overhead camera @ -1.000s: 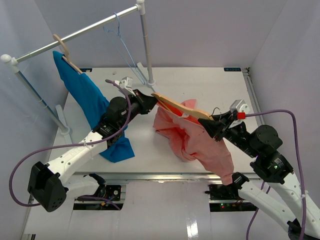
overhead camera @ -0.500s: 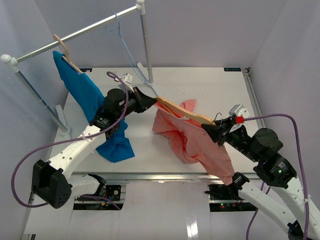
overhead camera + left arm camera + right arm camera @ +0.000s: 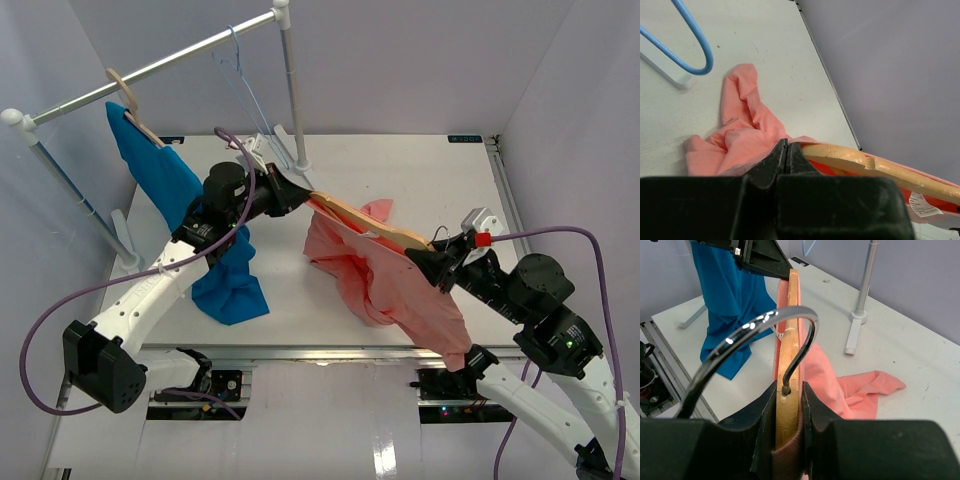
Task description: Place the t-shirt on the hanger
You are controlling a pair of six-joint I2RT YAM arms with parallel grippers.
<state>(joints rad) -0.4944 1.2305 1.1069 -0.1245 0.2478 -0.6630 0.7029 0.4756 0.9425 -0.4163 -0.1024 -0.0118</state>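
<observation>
Item: hanger (image 3: 365,218), light wood with a chrome hook (image 3: 765,322), held in the air over the middle of the table (image 3: 430,165), slanting from far left to near right. Item: t-shirt (image 3: 395,290), salmon pink, draped over the hanger; its neck opening is around the wood, one fold trails over the right arm toward the near edge, and the rest lies crumpled on the table under the hanger, with a sleeve spread on the surface on the far side. A white label (image 3: 922,204) shows inside the shirt under the wood. Right gripper (image 3: 430,255): its fingers pinch the hanger at the base of the hook, one on each face of the wood, with pink cloth bunched between them. Left gripper (image 3: 300,192): its fingers are pressed together at the far-left tip of the hanger, where the cloth meets the wood; whether cloth is caught between them cannot be told. Item: clothes rail (image 3: 170,62), white, along the far left, on two posts. On it: a tan hanger (image 3: 128,100) carrying a bright blue shirt (image 3: 165,190), whose hem rests on the table beside the left arm; and a thin pale-blue wire hanger (image 3: 245,95), bare, further right near the post.
</observation>
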